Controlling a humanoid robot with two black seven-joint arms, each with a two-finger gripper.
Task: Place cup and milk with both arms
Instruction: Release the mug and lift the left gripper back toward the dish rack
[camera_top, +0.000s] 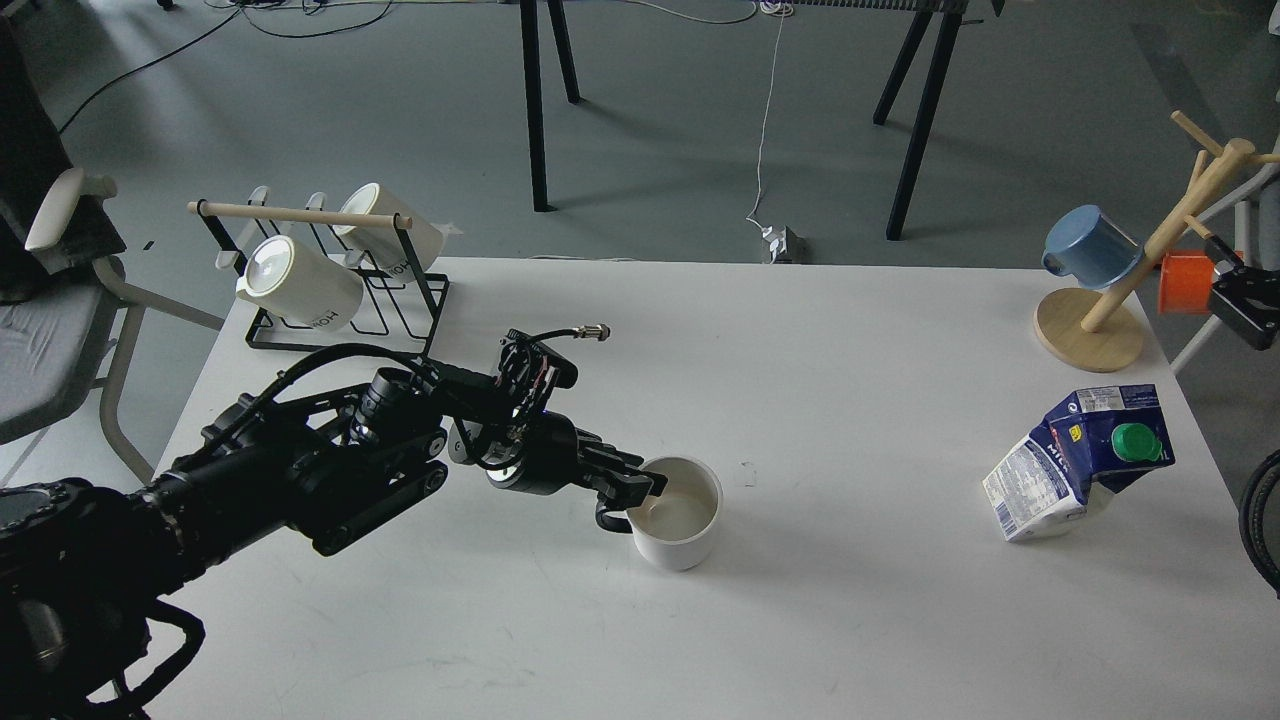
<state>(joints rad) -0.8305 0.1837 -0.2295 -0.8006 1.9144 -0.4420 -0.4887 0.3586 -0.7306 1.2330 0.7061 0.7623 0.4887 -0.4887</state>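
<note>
The cup (678, 512), a plain white mug with a cream inside and a small black handle, stands upright on the white table (850, 620) near its middle. My left gripper (640, 488) reaches in from the left and is partly open at the cup's left rim, by the handle. The milk (1080, 460), a dented carton with a dark blue top and a green cap (1136, 441), leans on the table at the right. My right gripper (1245, 300) shows as a small dark part at the right edge, well above the milk; its fingers cannot be told apart.
A black wire rack (340, 300) with two white "HOH" mugs stands at the back left. A wooden mug tree (1095, 335) with a blue cup (1090, 247) stands at the back right, an orange cup (1185, 282) beside it. A chair (60, 330) stands left of the table.
</note>
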